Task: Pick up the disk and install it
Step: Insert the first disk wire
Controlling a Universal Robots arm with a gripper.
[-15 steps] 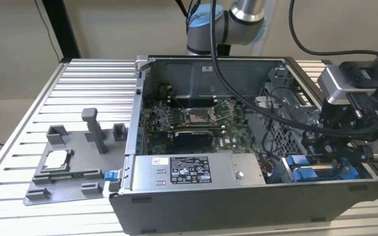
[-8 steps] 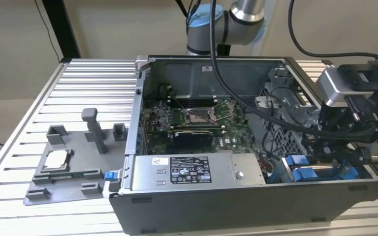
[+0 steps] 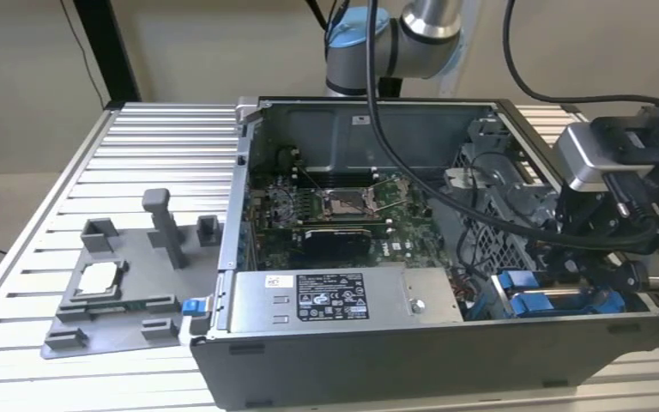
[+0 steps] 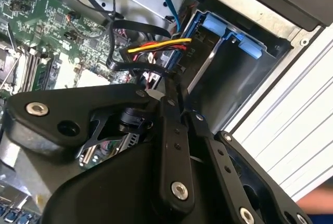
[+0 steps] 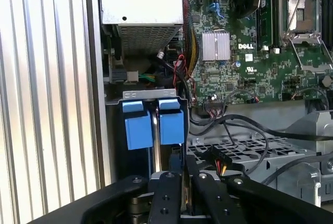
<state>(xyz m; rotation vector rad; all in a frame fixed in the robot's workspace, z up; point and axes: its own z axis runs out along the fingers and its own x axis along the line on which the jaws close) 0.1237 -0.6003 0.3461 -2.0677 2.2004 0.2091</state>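
Observation:
The disk stands on edge in the drive bay at the case's front corner, on the exterior view's right. Its blue carrier tabs show side by side in the first wrist view, and a blue carrier end shows in the second wrist view. My gripper hangs directly over that bay, a short way from the tabs. Its two black fingers lie pressed together, and I see nothing held between them. In the exterior view the gripper sits just above the blue carrier.
The open computer case lies on a slatted metal table. A grey power supply box fills its front, with the motherboard behind it. Loose cables run beside the bay. A grey parts fixture holding a small chip lies to the exterior view's left.

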